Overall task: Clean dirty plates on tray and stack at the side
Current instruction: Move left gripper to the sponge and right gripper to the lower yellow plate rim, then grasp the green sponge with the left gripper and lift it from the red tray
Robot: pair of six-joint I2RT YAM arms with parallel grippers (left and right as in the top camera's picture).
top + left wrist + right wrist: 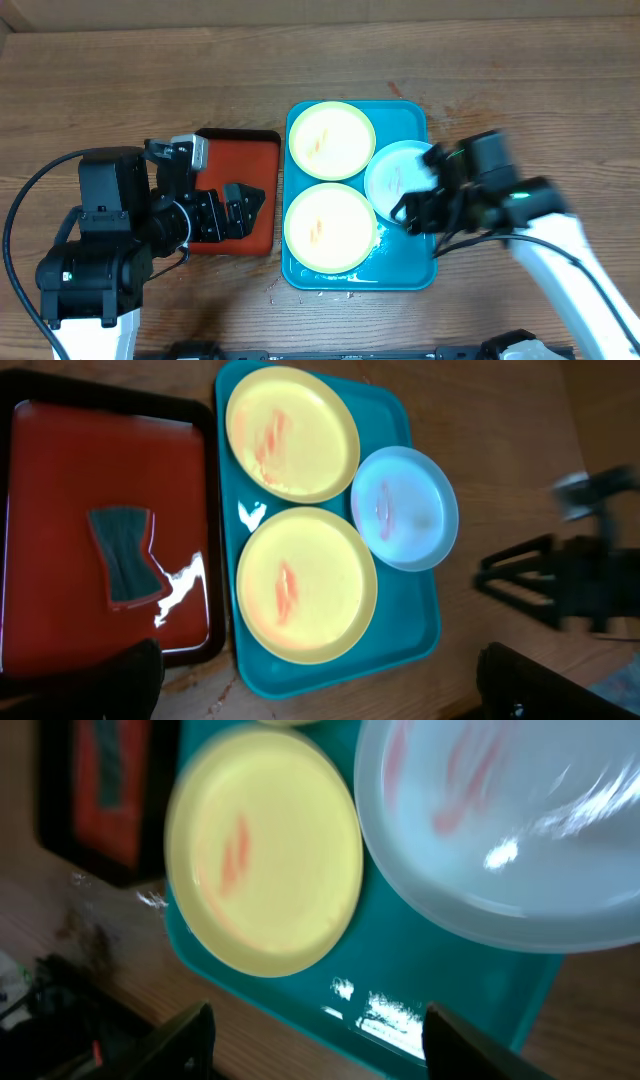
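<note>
The turquoise tray (405,125) holds three plates with orange-red smears: a yellow-green plate (331,140) at the back, a yellow-green plate (329,228) at the front, and a light blue-white plate (395,175) at the right. All show in the left wrist view: tray (400,420), back plate (291,433), front plate (305,584), blue plate (404,508). My right gripper (415,212) is open and empty, hovering over the tray's front right part (450,990) beside the blue plate (510,830) and front plate (262,850). My left gripper (240,208) is open and empty over the red tray.
A red tray (240,160) with a black rim lies left of the turquoise tray. It holds a dark grey cloth or sponge (124,554). Small crumbs and stains mark the wooden table near the tray's front edge.
</note>
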